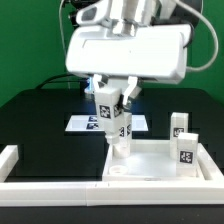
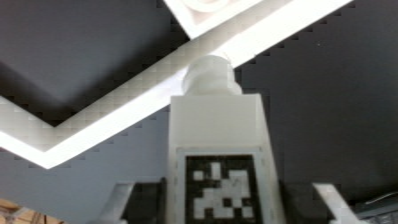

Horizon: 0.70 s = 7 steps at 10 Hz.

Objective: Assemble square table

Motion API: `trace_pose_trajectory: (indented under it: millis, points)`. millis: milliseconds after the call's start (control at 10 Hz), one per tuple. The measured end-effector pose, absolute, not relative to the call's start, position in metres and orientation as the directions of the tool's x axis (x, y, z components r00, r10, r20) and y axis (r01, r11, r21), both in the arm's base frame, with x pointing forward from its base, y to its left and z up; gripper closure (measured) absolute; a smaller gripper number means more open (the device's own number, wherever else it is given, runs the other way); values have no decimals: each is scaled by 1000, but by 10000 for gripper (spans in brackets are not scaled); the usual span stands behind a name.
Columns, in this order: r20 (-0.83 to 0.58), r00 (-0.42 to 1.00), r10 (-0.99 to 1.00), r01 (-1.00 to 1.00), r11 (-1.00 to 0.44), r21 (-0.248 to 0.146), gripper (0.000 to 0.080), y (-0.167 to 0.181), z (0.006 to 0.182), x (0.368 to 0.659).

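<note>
White plastic square slab is lying against the low white border wall; the gripper is pinching a white tagged leg block over a corner; three other legs already stand on the slab.

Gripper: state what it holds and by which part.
The gripper holds a white tagged leg block by its upper, tagged end; the peg end points down at the square table slab.

Above the square slab you find open room toward its middle. The held leg block fills the corner on the exterior view's left; two upright leg blocks obstruct the right. The border wall bounds the table.
</note>
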<state>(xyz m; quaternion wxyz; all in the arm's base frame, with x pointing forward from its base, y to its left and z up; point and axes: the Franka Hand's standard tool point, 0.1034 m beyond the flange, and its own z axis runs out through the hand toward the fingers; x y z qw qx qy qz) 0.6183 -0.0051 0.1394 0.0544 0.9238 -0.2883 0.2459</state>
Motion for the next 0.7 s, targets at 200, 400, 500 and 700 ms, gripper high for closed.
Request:
trace_pose_trajectory:
  millis: [200, 400, 500, 700]
  points:
    - [489, 708, -509, -562, -826, -47, 509, -4, 137, 617]
    - [508, 724, -468, -544, -839, 3, 509, 12, 101, 598]
    - [518, 723, -457, -543, -840, 17, 509, 10, 95, 599]
    - [522, 724, -450, -544, -838, 33, 509, 3, 89, 599]
